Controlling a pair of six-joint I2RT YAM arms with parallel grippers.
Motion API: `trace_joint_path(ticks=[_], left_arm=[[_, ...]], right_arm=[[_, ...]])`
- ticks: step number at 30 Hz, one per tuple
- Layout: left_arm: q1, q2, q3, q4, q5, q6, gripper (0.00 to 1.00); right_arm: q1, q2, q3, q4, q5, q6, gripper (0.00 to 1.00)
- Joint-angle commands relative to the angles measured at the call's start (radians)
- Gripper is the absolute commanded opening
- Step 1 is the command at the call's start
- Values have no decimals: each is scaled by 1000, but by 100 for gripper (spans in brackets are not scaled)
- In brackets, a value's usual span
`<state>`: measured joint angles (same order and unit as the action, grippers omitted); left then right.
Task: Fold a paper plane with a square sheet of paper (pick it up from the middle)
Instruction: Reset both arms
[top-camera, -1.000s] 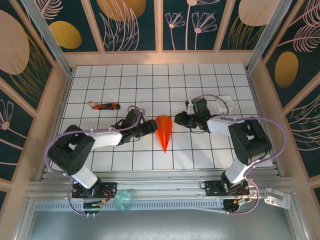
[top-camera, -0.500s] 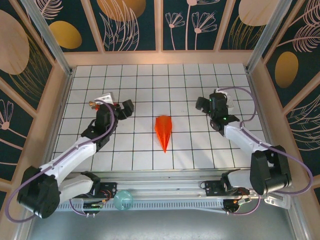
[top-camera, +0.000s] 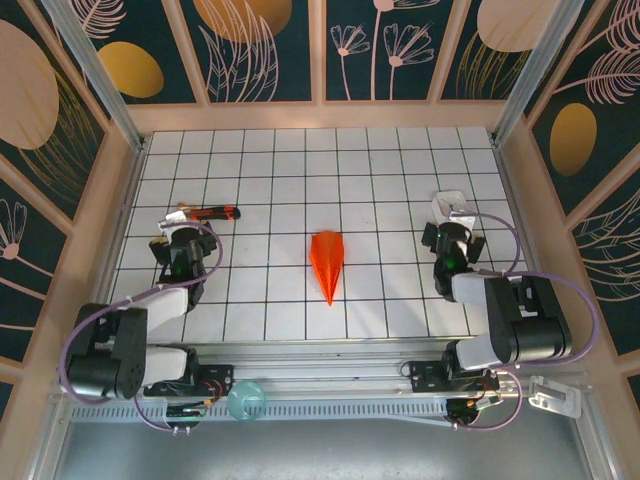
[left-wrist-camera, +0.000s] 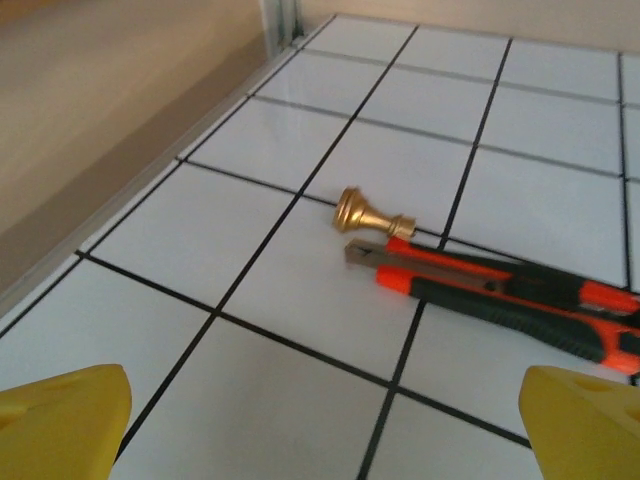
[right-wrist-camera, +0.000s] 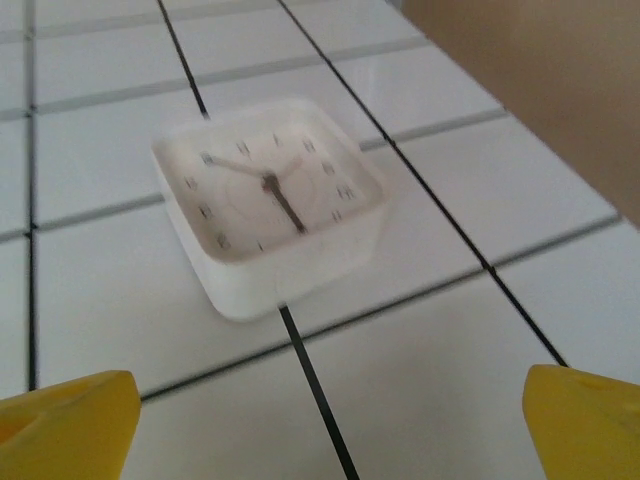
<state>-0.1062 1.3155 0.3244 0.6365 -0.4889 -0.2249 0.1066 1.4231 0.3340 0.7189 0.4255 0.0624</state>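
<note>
Left side of the table (top-camera: 300, 160): the left gripper (top-camera: 183, 235) sits low over the tiles close to the left wall, with its arm folded back toward its base. In the left wrist view the left gripper (left-wrist-camera: 322, 425) has its jaws spread wide. The yellow fingertips (left-wrist-camera: 60, 420) sit at the two lower corners with bare tile between them. Nothing is held.

Just ahead of it lie a small gold knob (left-wrist-camera: 365, 213) on its side and a red-and-black utility knife (left-wrist-camera: 500, 295). The two are close together, and contact between them cannot be confirmed. In the overhead view the utility knife (top-camera: 212, 211) lies crosswise, just beyond the gripper, and is not touched by it.

Centre: the paper plane (top-camera: 327, 262) lies flat on the grid, a slim orange-red dart. Its point is toward the near edge and its broad end is away from the arms. It is between the two grippers, well apart from each, and neither grips it.

Right side: the right gripper (top-camera: 453, 234) rests over the tiles near the right wall. The right wrist view shows the right gripper (right-wrist-camera: 325, 425) fully parted and empty, with tile between the fingertips. A white clock (right-wrist-camera: 270, 200), square with rounded corners, lies face up just ahead of it, across a grid line. The picture is slightly blurred. Overhead, the white clock (top-camera: 450, 205) is just beyond the gripper and clear of its fingers.
</note>
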Motion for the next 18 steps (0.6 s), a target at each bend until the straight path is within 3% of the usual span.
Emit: trace_joint_path(ticks=[1,2,5,9,11,14,15,16,18], left_arm=[[30,33,-35,321,116,60,99],[43,43,-59,408,138,69,99],[73,75,-24,391,206,87,99],[76,81,-21,394,236,99,99],[77,79,-48,448,242,118,99],[91,223,-180,855,263,122,99],[91,243,-190,900,277,129,99],[91,188,-153,735,278,127,99],[91,217,-122,732,276,128,99]], right_arm=[[-54,2,-31,305,-125,-38,98],[-74,8,-41,342,-151,-31,98],[-126,83,-94,530,-237,6,98],[-124,96,-108,551,-306,-11,98],[-123,158,-163,736,-302,-19,98],[-122,143,-162,704,-256,-4,99],[-116,141,-152,675,-246,-8,99],[-111,141,-145,666,-244,-13,99],[-107,143,-143,665,-243,-19,99]])
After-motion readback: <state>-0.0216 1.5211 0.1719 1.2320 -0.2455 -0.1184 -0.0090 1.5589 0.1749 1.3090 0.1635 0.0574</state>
